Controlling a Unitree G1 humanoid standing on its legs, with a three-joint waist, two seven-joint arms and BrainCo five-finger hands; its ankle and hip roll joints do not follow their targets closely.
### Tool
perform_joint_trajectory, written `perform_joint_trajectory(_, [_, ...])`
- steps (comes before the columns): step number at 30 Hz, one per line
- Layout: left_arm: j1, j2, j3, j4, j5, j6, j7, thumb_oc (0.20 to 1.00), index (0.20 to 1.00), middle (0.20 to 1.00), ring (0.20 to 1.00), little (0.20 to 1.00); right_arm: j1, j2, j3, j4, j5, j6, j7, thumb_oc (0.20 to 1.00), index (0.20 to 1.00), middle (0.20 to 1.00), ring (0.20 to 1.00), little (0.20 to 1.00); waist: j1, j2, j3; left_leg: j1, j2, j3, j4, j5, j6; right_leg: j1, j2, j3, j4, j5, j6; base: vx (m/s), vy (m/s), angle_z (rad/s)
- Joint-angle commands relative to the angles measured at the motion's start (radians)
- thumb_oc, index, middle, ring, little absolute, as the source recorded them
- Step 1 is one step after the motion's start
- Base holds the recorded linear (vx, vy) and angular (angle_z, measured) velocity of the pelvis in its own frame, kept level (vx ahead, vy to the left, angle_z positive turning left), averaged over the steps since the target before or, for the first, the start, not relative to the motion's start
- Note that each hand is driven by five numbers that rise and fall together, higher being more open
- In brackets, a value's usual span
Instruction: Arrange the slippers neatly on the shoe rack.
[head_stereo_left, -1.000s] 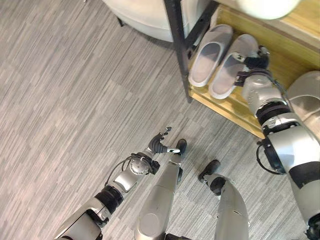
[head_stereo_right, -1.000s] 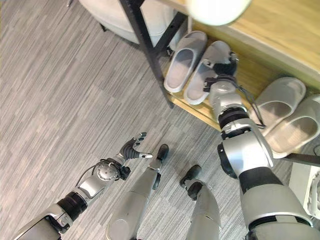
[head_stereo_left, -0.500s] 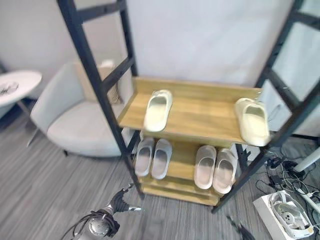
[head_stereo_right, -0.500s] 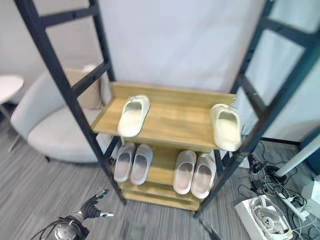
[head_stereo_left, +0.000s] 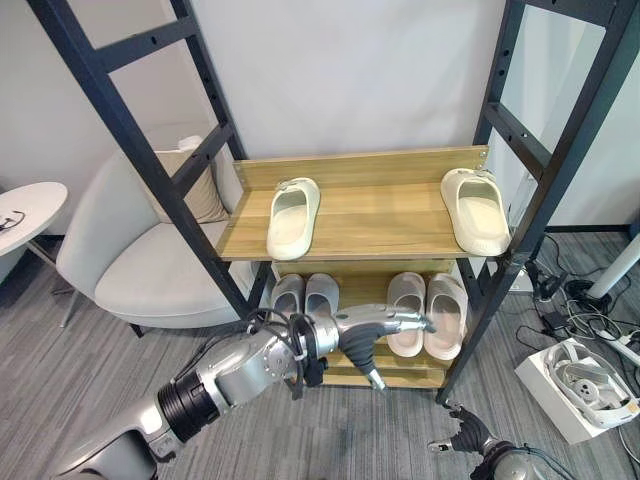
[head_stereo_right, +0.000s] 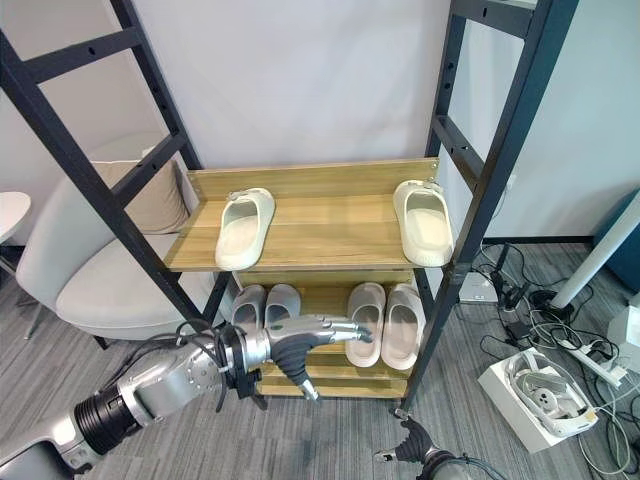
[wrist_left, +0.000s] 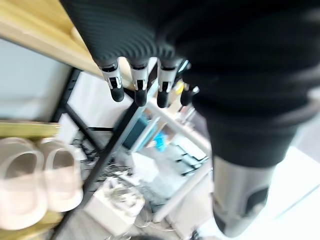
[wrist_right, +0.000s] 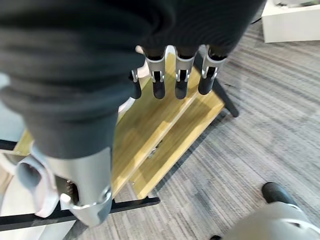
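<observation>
The shoe rack (head_stereo_left: 380, 200) has two wooden shelves in a black frame. On the upper shelf lie two cream slippers, one at the left (head_stereo_left: 293, 217) and one at the right edge (head_stereo_left: 476, 208), far apart. On the lower shelf a grey pair (head_stereo_left: 304, 294) sits at the left and a pale pink pair (head_stereo_left: 426, 312) at the right. My left hand (head_stereo_left: 375, 330) hovers open in front of the lower shelf, holding nothing. My right hand (head_stereo_left: 455, 438) hangs low over the floor, open and empty.
A pale armchair (head_stereo_left: 150, 270) with a beige cushion (head_stereo_left: 195, 195) stands left of the rack, and a white round table (head_stereo_left: 25, 210) lies further left. A white box (head_stereo_left: 578, 385) and cables (head_stereo_left: 555, 300) lie on the floor at the right.
The camera has swung up from the floor to the whole rack. My left arm has risen in front of the lower shelf. My right hand has moved away from the lower-shelf slippers.
</observation>
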Motion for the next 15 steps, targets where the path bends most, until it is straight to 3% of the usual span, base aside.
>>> perform_joint_trajectory(1, [-0.031, -0.014, 0.126, -0.03, -0.204, -0.001, 0.037, 1.0, 1.0, 1.0, 1.0, 1.0, -0.037, 0.033, 0.012, -0.038, 0.011, -0.012, 0.007, 1.0, 1.0, 1.0, 1.0, 1.0, 0.01, -0.069, 0.023, 0.033, -0.042, -0.031, -0.005, -0.07, -0.006, 0.178, -0.078, -0.021, -0.323, 0.234, 0.133, 0.03, -0.033, 0.01])
perform_joint_trajectory(4, [-0.021, -0.048, 0.24, -0.038, -0.289, -0.004, 0.103, 1.0, 1.0, 1.0, 1.0, 1.0, -0.037, 0.04, 0.015, -0.045, 0.015, -0.009, 0.013, 1.0, 1.0, 1.0, 1.0, 1.0, 0.015, -0.074, 0.02, 0.037, -0.041, -0.031, -0.005, -0.07, -0.008, 0.187, -0.079, -0.027, -0.328, 0.236, 0.132, 0.02, -0.023, 0.11])
perform_joint_trajectory(7, [-0.003, -0.091, 0.381, -0.018, -0.281, -0.021, 0.208, 1.0, 1.0, 1.0, 1.0, 1.0, -0.045, 0.049, 0.017, -0.05, 0.012, -0.008, 0.02, 1.0, 1.0, 1.0, 1.0, 1.0, 0.022, -0.084, 0.016, 0.042, -0.04, -0.032, -0.005, -0.072, -0.011, 0.195, -0.077, -0.029, -0.334, 0.235, 0.127, 0.04, -0.031, 0.1])
perform_joint_trajectory(11, [-0.036, -0.114, 0.531, 0.076, -0.073, -0.023, 0.371, 1.0, 1.0, 1.0, 1.0, 1.0, -0.077, 0.057, 0.031, -0.034, 0.003, -0.015, 0.028, 1.0, 1.0, 1.0, 1.0, 1.0, 0.022, -0.092, 0.013, 0.049, -0.036, -0.03, -0.005, -0.077, -0.016, 0.203, -0.075, -0.025, -0.338, 0.232, 0.124, 0.04, -0.019, 0.11])
perform_joint_trajectory(13, [-0.107, -0.047, 0.608, 0.197, 0.227, 0.013, 0.539, 1.0, 1.0, 1.0, 1.0, 1.0, -0.117, 0.059, 0.044, -0.017, 0.002, -0.03, 0.021, 1.0, 1.0, 1.0, 1.0, 1.0, 0.022, -0.096, 0.007, 0.055, -0.032, -0.024, -0.005, -0.083, -0.018, 0.204, -0.073, -0.018, -0.34, 0.23, 0.124, 0.08, -0.004, -0.07])
perform_joint_trajectory(15, [-0.141, 0.004, 0.61, 0.247, 0.338, 0.043, 0.596, 1.0, 1.0, 1.0, 1.0, 1.0, -0.122, 0.053, 0.048, -0.018, 0.004, -0.036, 0.019, 1.0, 1.0, 1.0, 1.0, 1.0, 0.022, -0.095, 0.004, 0.059, -0.031, -0.02, -0.005, -0.086, -0.019, 0.205, -0.072, -0.015, -0.341, 0.229, 0.126, 0.06, 0.019, -0.05])
